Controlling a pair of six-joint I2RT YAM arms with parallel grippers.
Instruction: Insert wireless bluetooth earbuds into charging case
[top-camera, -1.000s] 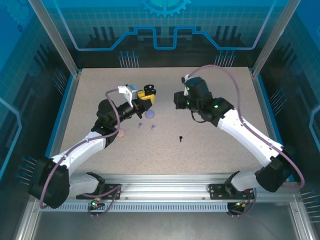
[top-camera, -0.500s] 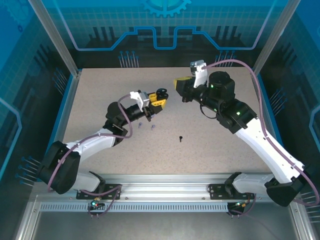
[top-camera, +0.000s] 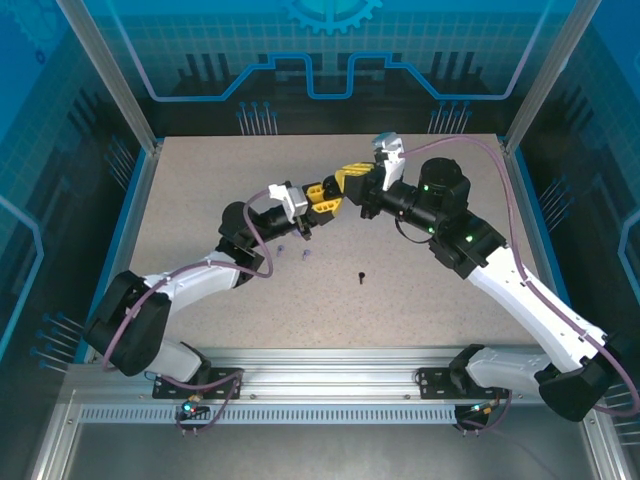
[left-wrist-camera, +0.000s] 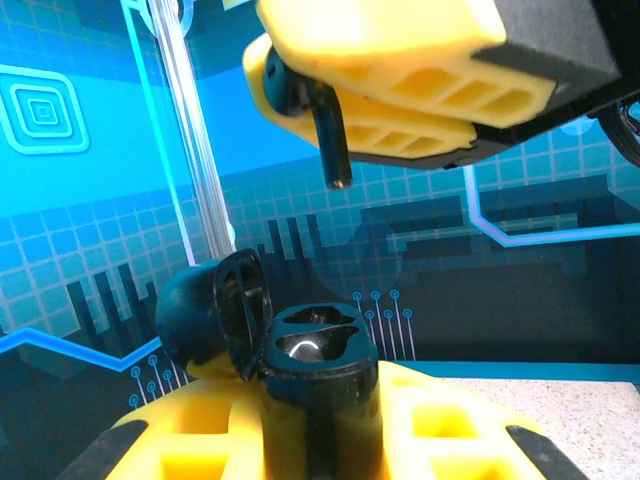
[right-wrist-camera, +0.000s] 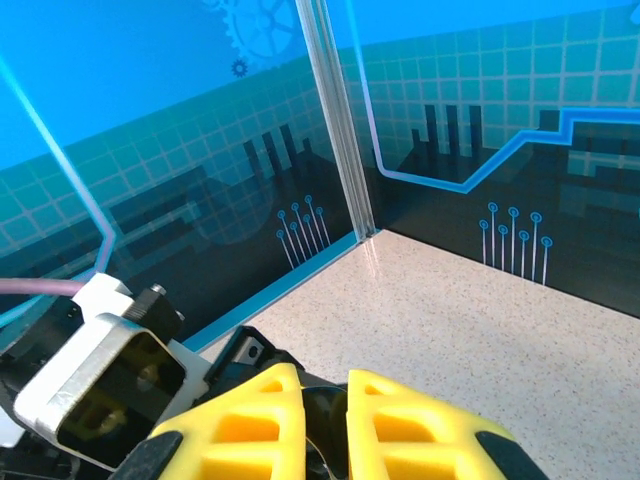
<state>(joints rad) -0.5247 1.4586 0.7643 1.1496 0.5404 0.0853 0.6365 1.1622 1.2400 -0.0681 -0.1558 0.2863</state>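
Insertion was the step in hand: the right gripper (top-camera: 347, 181) pinched a black earbud (left-wrist-camera: 330, 140) just above the open black case (left-wrist-camera: 315, 355) clamped in the left gripper (top-camera: 322, 195), so lowering it stem-first into a socket seemed next.

Top cam: bright, even overhead light, table (top-camera: 180, 200) well lit, faint soft shadows on it. Frame edges bow, wide lens. Left wrist cam: blue wall (left-wrist-camera: 90, 230) vivid, black case (left-wrist-camera: 320, 362) sharp w/ a small white glint inside, black earbud (left-wrist-camera: 330, 140) crisp above; left fingers (left-wrist-camera: 200, 440) go soft at the btm edge. Right wrist cam: wall clear far off, right fingers (right-wrist-camera: 400, 420) blurred up close, metal post (right-wrist-camera: 340, 130) streaked w/ glare.
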